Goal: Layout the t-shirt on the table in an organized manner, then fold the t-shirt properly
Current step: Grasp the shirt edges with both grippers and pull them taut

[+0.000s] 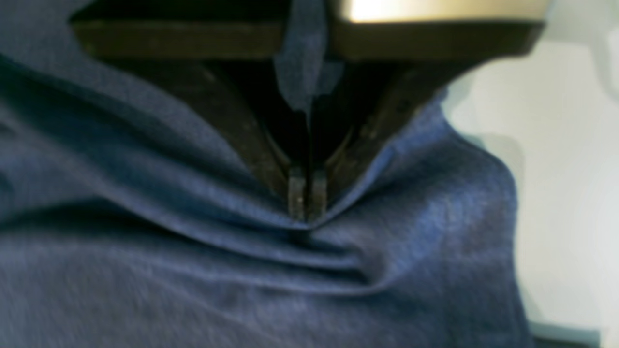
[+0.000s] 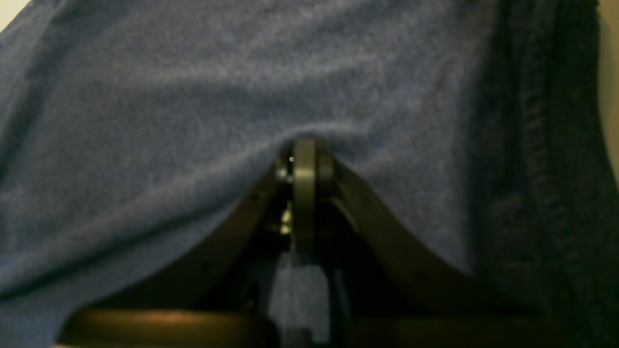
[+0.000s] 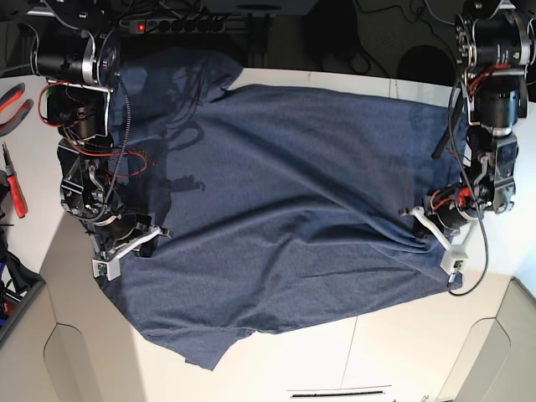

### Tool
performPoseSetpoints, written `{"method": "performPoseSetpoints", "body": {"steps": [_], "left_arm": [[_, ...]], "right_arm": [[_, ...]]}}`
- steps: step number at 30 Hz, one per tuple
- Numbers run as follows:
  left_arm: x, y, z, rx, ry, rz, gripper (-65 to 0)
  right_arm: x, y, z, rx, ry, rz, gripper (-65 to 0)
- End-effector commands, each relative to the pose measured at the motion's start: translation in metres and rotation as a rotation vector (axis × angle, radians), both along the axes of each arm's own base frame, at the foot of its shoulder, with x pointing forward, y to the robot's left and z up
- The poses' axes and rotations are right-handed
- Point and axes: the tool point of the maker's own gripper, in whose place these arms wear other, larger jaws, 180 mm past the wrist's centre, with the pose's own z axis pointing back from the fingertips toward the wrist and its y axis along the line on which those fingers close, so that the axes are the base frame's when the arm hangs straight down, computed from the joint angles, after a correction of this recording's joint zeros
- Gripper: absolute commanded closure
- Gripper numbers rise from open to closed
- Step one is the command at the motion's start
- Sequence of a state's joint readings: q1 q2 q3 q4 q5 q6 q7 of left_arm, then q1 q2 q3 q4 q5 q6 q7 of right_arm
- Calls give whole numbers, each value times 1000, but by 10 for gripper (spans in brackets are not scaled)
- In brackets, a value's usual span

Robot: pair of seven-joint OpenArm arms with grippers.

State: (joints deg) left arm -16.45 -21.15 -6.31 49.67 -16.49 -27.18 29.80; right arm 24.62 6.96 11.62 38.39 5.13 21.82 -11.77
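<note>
Shirt: the heathered navy-blue cotton t-shirt (image 3: 285,209) lies spread wide over the table, one sleeve reaching toward the top left of the base view and a pointed corner hanging toward the bottom edge near the middle.
Surface: the flat white table (image 3: 394,352) shows bare along the near edge, with a thin dark seam running across it.
Left gripper: the black two-fingered left gripper (image 1: 307,203) has its tips pressed together on a pinch of the blue cloth; creases fan out from the pinch, and a strip of fabric rises between the fingers.
Right gripper: the black right gripper (image 2: 304,154) is likewise clamped on the shirt, cloth draped over and around its closed tips.
Placement: the two grips sit at opposite side edges of the garment, well apart, the left at the right side of the base view.
Wrinkles: diagonal folds run from the left grip toward the shirt's middle.
Off-table: red-handled pliers (image 3: 12,184) lie at the far left edge.
</note>
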Motion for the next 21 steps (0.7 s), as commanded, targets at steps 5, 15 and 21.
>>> {"method": "performPoseSetpoints", "body": {"steps": [5,15,21], "left_arm": [[14,19,0,36,25,41,0],[27,24,10,53,9,60,0],[27,24,9,52,14,60,0]], "right_arm": [[-7,-23,-10,-89,55,-55,0],[-12,-70,-11,-249,75,-177,0],[-9,-70,-8,-250,66,-191,0]]}}
